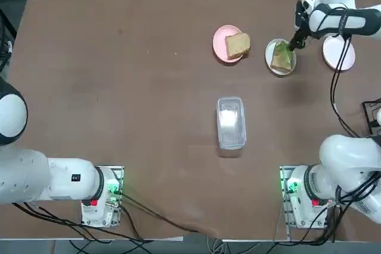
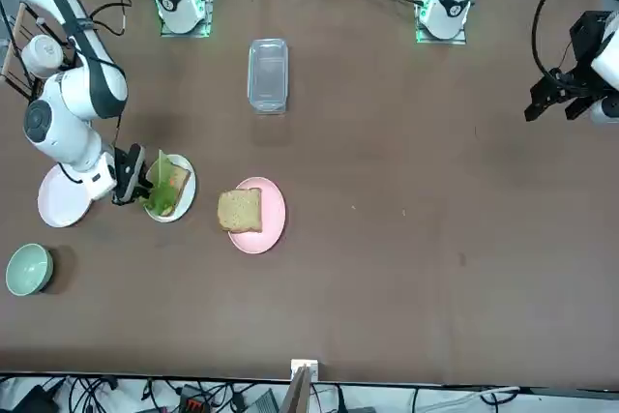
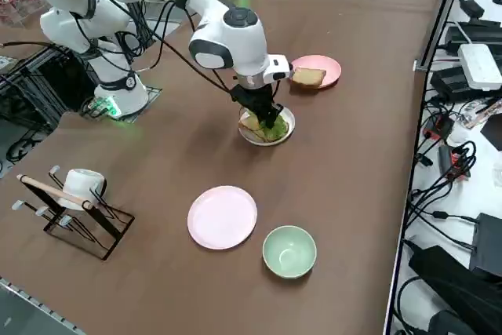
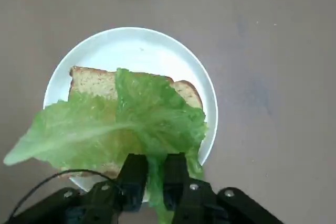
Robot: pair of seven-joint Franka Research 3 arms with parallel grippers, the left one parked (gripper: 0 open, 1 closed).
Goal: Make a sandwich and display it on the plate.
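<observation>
The right gripper is down at the edge of the white plate. Its two fingers stand a little apart, with the frilly part of a green lettuce leaf between them. It is hard to tell if they squeeze the leaf or only stand beside it. The fingers and the leaf hide the near rim of the plate.

The leaf lies on one slice of bread on that plate. It covers most of the slice, so only the far crust and one corner show. One end of the leaf hangs out past the plate rim. In the top view the arm hides part of this plate.

The other slice of bread is not on top. It lies apart on a pink plate, just beside the white one. So the sandwich is not stacked.

A second pale plate lies nearby, partly under the arm in the top view. A small green bowl sits close to it. A clear box with a lid stands in the middle of the table. What is inside it is hard to make out. A rack with a white cup is at the table's edge.

No words or labels can be read anywhere.
</observation>
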